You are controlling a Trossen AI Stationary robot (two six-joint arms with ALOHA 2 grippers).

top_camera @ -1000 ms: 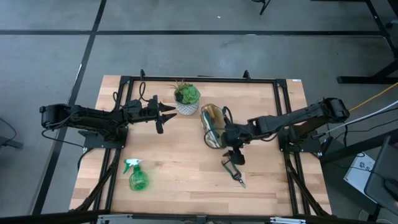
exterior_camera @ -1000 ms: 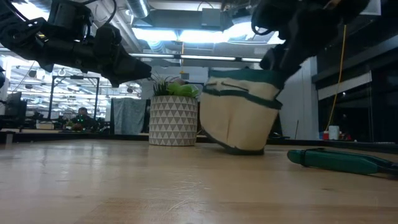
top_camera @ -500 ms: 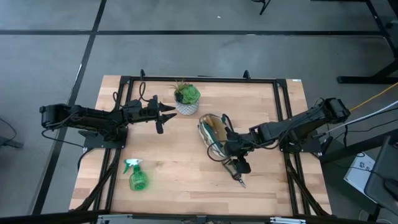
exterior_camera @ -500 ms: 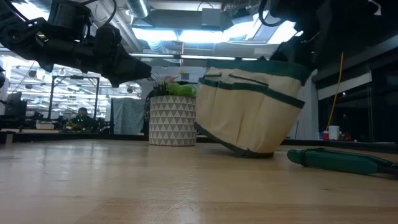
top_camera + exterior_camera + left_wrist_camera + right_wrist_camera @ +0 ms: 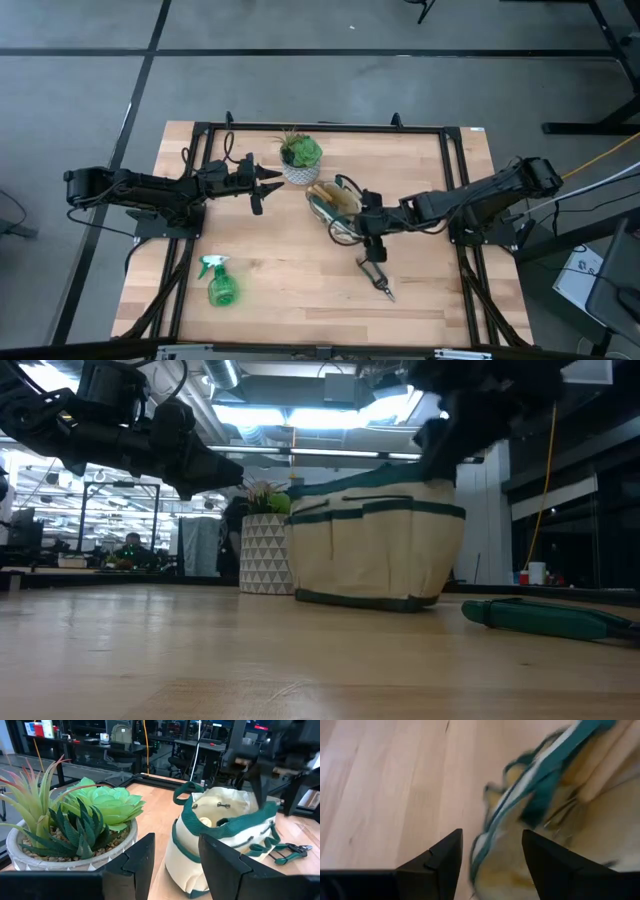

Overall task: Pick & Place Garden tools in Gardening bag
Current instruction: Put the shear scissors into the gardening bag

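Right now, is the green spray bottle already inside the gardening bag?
No. In the high view the spray bottle lies on the bare table near the front left, well apart from the gardening bag.

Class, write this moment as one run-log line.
left end effector: open, beside plant pot | right end effector: open, at gardening bag | pruner, spray bottle: on table

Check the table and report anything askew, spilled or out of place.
Nothing is spilled or damaged. The gardening bag stands upright beside the potted plant. The pruner and the spray bottle lie loose on the table, not yet bagged. The right gripper is at the bag's edge, open; the left gripper hangs idle.
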